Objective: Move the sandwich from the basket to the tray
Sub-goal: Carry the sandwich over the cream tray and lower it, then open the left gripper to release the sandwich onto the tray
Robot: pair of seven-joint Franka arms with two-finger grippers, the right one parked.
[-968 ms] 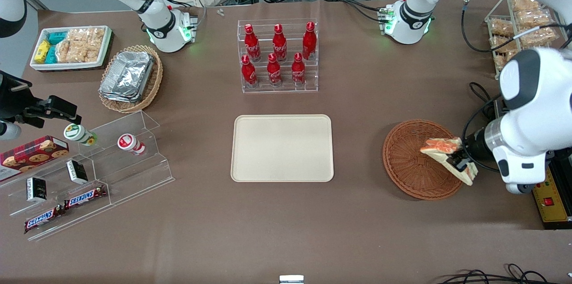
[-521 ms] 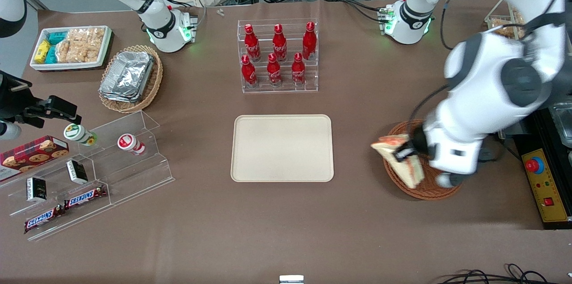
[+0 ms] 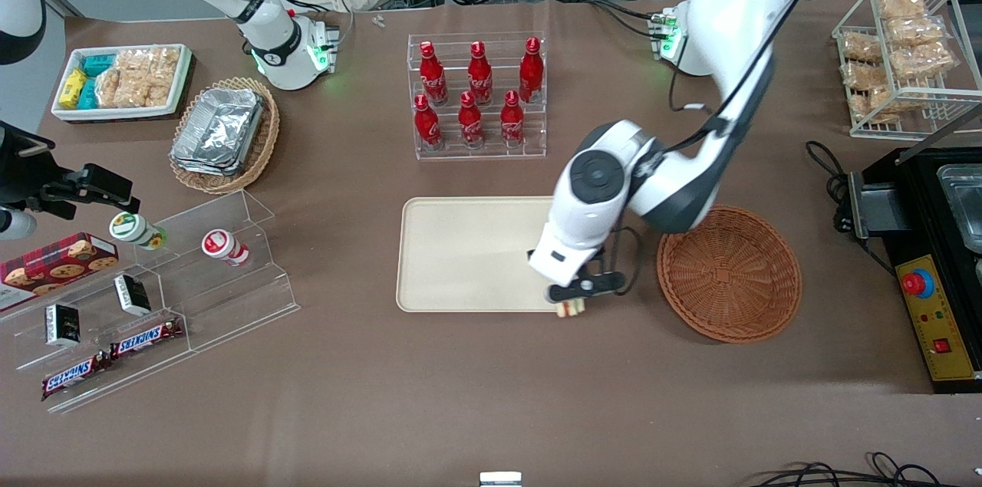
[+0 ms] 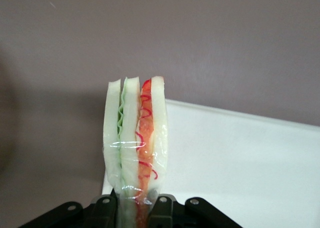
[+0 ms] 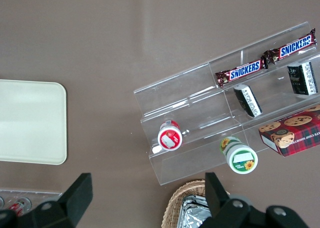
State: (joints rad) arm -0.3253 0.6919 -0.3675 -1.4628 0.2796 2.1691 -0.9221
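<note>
The gripper point(image 3: 574, 295) squeezes the sandwich point(image 4: 136, 138) tight so it won't drop — it hangs over the tray's point(image 3: 460, 257) near corner, beside the basket point(image 3: 729, 272).

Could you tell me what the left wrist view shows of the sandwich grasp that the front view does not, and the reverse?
Only the left wrist view shows the sandwich's bread, green and red layers, clamped upright between the fingers. Only the front view shows the empty basket beside the tray and the arm over the tray's corner. Both show the gripper holding the sandwich above the tray's edge.
</note>
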